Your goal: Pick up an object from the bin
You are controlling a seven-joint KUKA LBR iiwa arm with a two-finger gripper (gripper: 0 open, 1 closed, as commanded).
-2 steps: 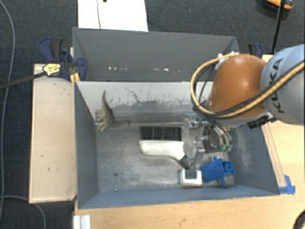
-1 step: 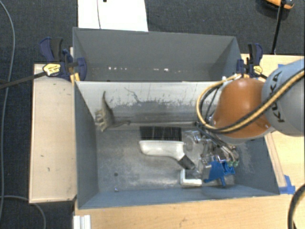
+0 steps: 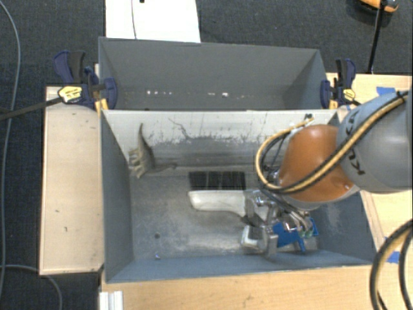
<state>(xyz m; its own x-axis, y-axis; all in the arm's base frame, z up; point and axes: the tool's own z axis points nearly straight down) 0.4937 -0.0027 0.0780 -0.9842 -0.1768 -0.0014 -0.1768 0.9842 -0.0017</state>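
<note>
My gripper (image 3: pixel 261 232) is low over the bin floor near the front right, under the arm's orange cover. Right beside it on the right lies a blue thing (image 3: pixel 294 233) with pale markings, partly hidden by the gripper's metal body. A white elongated thing (image 3: pixel 215 201) lies flat just to the gripper's left, with its right end touching or running under the gripper. Whether anything sits inside the gripper is hidden.
A black ribbed flat thing (image 3: pixel 217 179) lies behind the white one near the bin's middle. A tan and grey tool-like thing (image 3: pixel 138 157) leans in the back left corner. The arm comes in from the right over the bin's right wall.
</note>
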